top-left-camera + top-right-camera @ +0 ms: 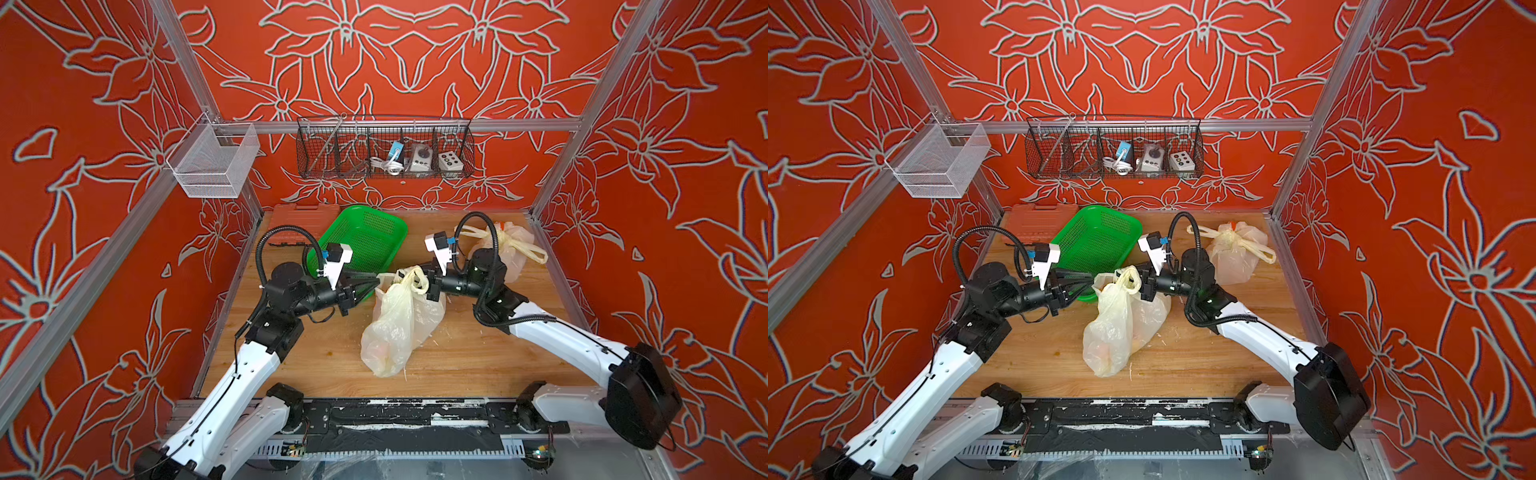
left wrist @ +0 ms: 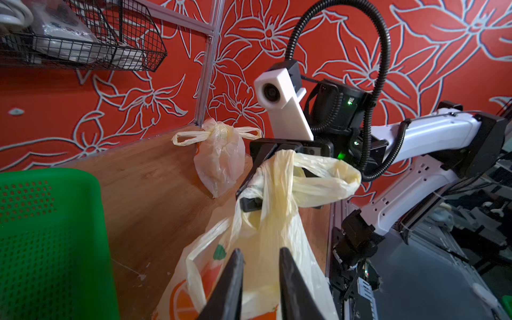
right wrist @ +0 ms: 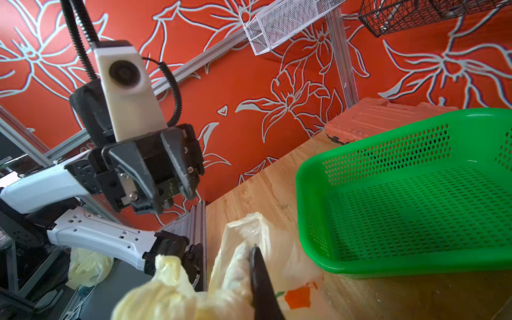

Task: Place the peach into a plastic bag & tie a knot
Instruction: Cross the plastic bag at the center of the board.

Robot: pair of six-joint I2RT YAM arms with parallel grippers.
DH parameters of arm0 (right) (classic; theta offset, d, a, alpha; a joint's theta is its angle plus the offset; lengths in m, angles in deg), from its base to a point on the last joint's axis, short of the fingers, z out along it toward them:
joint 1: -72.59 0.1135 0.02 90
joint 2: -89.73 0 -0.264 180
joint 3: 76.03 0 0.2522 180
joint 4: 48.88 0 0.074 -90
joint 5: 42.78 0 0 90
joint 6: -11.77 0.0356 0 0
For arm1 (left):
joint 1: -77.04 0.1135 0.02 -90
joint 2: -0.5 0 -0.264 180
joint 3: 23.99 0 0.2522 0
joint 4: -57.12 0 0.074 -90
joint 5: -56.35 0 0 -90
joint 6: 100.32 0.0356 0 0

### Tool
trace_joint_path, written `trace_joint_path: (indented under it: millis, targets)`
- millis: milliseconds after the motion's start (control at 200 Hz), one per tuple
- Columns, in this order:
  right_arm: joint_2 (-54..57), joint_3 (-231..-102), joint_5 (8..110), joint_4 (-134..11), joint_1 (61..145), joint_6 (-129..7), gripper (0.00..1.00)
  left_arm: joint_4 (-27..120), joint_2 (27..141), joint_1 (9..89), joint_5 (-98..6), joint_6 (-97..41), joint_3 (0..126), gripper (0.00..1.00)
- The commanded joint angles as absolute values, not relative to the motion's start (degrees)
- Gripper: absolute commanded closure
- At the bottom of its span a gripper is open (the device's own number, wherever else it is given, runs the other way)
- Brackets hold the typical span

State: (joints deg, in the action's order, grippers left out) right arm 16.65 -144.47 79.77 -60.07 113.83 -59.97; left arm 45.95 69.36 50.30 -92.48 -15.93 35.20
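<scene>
Green basket (image 1: 365, 237), orange case (image 1: 305, 209), black wire rack (image 1: 328, 153), white mesh bin (image 1: 216, 166).

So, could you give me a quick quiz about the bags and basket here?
1. True or false: the green basket holds nothing.
2. The right gripper is shut on: A the middle bag by its handles; B the basket's rim; C nothing.
3. How many plastic bags are on the wooden table?
Key: 1 true; 2 A; 3 two, counting the knotted bag at the far corner.
</scene>
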Motion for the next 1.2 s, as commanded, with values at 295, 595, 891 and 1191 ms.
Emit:
trace_joint_path:
  millis: [295,595,891,1191]
  targets:
    - [20.1,-137.9,85.6,-37.3,112.1,-50.3,1.0,57.8,62.5,45.3,-79.9,-17.9,28.1,0.58]
    - [18.4,-136.8,92.0,-32.3,110.2,-48.1,1.0,52.4,48.6,50.5,-77.6,-20.5,25.8,0.51]
    - [16.9,-136.2,93.4,-30.1,110.0,-48.4,1.0,49.5,48.5,60.2,-82.2,-21.1,32.1,0.7]
    - [17.0,-136.5,92.3,-30.2,109.7,-47.8,1.0,59.4,62.7,53.6,-87.2,-20.4,33.3,0.83]
